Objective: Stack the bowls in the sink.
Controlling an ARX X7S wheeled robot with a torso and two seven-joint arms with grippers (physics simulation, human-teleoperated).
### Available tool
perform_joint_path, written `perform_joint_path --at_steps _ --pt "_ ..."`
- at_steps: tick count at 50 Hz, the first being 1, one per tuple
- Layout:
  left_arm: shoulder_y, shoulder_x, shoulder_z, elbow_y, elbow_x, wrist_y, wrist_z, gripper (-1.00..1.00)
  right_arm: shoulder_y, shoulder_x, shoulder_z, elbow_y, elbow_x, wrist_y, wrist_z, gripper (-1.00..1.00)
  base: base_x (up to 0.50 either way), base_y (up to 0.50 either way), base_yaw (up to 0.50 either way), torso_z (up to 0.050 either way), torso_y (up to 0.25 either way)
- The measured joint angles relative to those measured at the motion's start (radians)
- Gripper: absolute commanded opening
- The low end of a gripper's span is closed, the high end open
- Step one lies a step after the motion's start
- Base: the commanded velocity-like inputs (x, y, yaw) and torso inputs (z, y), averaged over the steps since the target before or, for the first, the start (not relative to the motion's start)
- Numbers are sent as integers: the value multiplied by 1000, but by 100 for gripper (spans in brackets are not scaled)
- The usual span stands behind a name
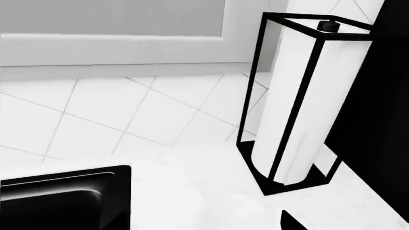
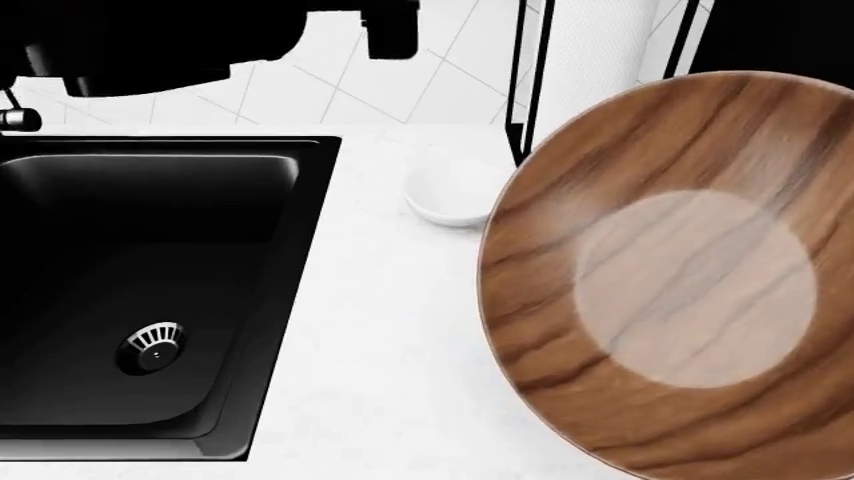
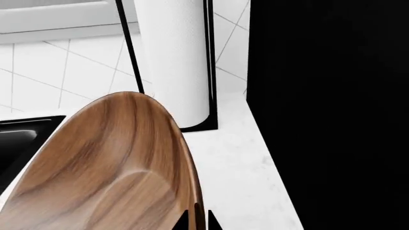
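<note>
The large brown wooden bowl point(image 2: 667, 280) is held up off the counter at the right, tilted, with its inside facing the head camera. My right gripper point(image 3: 197, 221) is shut on its rim point(image 3: 185, 158), one black fingertip on each side. The small white bowl point(image 2: 451, 195) rests on the white counter between the sink and the wooden bowl. The black sink point(image 2: 80, 200) with its round metal drain point(image 2: 154, 345) lies at the left. My left gripper point(image 1: 204, 225) hovers over the counter near the sink's corner point(image 1: 64, 201), open and empty; both fingertips show.
A white paper-towel roll in a black wire stand point(image 1: 300, 105) stands on the counter behind the bowls, against the tiled wall. A tall black body point(image 3: 326, 96) bounds the counter on the right. My left arm point(image 2: 200, 40) hangs dark above the sink's back edge.
</note>
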Motion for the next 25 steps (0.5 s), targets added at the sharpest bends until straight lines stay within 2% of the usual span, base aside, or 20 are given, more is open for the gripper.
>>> perform_joint_path --at_steps 25 --pt "105 141 -1 -273 175 262 146 100 -63 5 -28 -18 -65 -54 -55 -100 0 0 0 0 0"
